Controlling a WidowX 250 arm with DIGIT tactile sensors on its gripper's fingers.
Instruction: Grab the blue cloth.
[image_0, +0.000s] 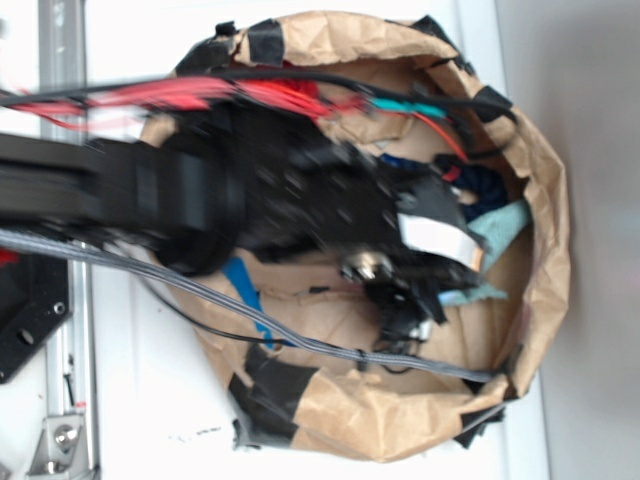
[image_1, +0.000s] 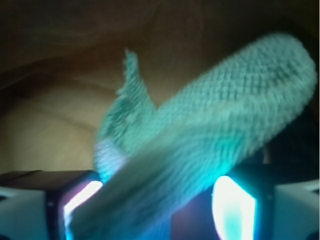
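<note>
The blue cloth is a pale aqua terry towel that runs as a blurred roll from the lower left between my fingers up to the upper right. In the exterior view the cloth lies at the right inside the brown paper basin, partly hidden by the arm. My gripper is open and straddles the cloth's near end. The left pad touches the cloth, while a dark gap separates the cloth from the right pad. In the exterior view the gripper is low in the basin beside the cloth.
The crumpled brown paper basin with black tape patches walls everything in. A dark navy rope lies by the cloth at the right. A bright blue piece shows under the arm. Red, black and grey cables cross above.
</note>
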